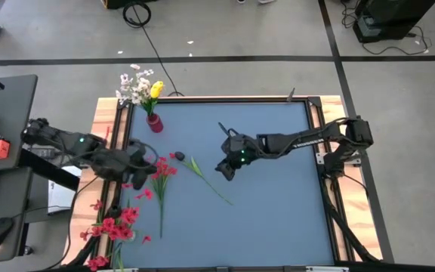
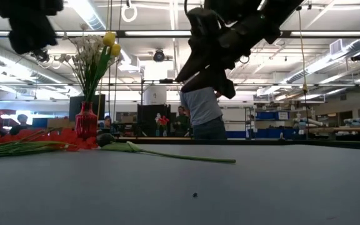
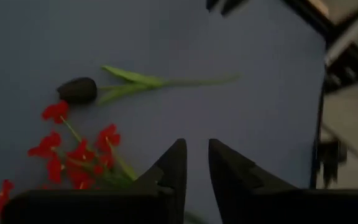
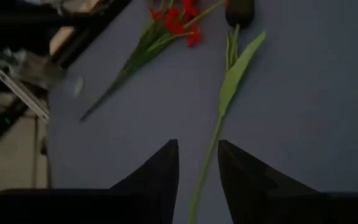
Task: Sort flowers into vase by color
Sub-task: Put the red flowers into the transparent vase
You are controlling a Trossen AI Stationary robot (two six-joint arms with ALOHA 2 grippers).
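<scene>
— Two arms showed in the high view. The left gripper (image 1: 143, 162) sat at the left-centre of the frame, over the red spray (image 1: 159, 175) lying on the blue table (image 1: 278, 211). The right gripper (image 1: 226, 168) hung at centre, just beside the dark-bud flower (image 1: 196, 168), whose bud pointed left and whose stem ran toward lower right.

— And the vase?

— The red vase (image 1: 154, 122) stood at the upper left of the table, holding white blossoms (image 1: 132, 87) and a yellow tulip (image 1: 156, 90). More red flowers (image 1: 113, 227) lay at the lower left edge.

— The low view?

— The vase (image 2: 85, 120) stood at left with its bouquet; the dark-bud flower (image 2: 167, 154) lay flat at centre. The right gripper (image 2: 208, 80) hung above it, clear of the table. A person (image 2: 202, 111) stood behind.

— The left wrist view?

— Its fingers (image 3: 174, 169) stood a narrow gap apart with nothing between them, the red spray (image 3: 79, 152) at lower left, the dark bud (image 3: 78, 90) above it.

— The right wrist view?

— Its fingers (image 4: 160, 171) were parted, and the green stem (image 4: 211, 152) ran down into the gap between them; whether they touched it, I could not tell.
</scene>
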